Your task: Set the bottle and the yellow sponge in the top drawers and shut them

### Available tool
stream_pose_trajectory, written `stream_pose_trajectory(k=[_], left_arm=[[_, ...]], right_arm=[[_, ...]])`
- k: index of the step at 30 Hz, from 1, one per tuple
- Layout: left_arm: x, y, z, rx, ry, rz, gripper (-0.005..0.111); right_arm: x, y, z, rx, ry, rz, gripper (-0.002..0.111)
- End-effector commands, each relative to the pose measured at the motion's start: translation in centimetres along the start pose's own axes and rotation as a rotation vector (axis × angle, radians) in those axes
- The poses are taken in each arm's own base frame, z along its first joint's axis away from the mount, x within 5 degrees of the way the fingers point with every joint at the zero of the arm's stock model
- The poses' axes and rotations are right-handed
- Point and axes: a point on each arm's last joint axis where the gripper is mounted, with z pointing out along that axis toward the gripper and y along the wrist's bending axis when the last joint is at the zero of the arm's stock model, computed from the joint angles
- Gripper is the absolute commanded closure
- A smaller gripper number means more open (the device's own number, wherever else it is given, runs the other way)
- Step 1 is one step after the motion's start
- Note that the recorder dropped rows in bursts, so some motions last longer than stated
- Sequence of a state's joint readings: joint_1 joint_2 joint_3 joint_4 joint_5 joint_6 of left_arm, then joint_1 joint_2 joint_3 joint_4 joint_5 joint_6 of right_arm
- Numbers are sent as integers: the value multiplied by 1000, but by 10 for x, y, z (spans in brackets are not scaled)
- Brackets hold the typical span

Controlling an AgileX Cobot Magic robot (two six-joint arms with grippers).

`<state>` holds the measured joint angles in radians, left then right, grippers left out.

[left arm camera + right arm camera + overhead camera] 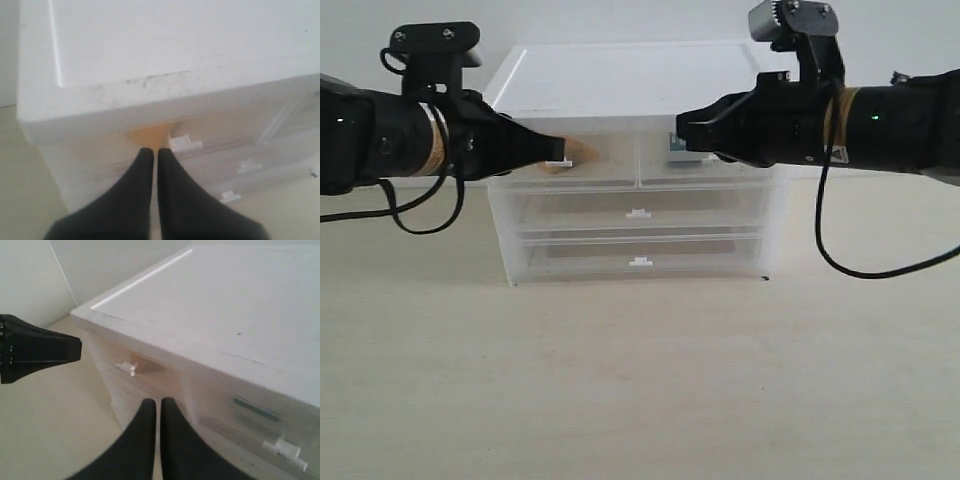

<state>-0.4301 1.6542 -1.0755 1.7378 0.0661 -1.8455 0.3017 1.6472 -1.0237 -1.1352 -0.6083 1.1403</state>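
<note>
Both top drawers [610, 172] look pushed in flush. The yellow sponge [582, 152] sits in the left one and the bottle [676, 141] in the right. Left gripper [558, 152] and right gripper [682, 127] have their jaws clenched on nothing, just by the drawer fronts.

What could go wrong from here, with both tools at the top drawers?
1. The shut left tool sits at the left top drawer beside its tab handle, off centre; a push there could skew the drawer or slip off.
2. Nothing visibly anchors the cabinet on the table; pushing may slide it back.
3. The shut right tool hides the right top drawer's handle in the exterior view; flush closure cannot be confirmed.
</note>
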Motion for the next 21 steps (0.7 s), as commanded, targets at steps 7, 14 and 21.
stream_pose_trajectory(k=[7,14,21], left_arm=[[-6,8,-93,-7,-139,-4,103],[4,22,-190,-56,-358,-32,103],[71,41,-287,-45,-657,-222,103]], right_arm=[[-14,39,-71,35,-146,-76,108],[-10,72,-136,86,-291,-91,108],[17,111,-220,164,-455,-150,108]])
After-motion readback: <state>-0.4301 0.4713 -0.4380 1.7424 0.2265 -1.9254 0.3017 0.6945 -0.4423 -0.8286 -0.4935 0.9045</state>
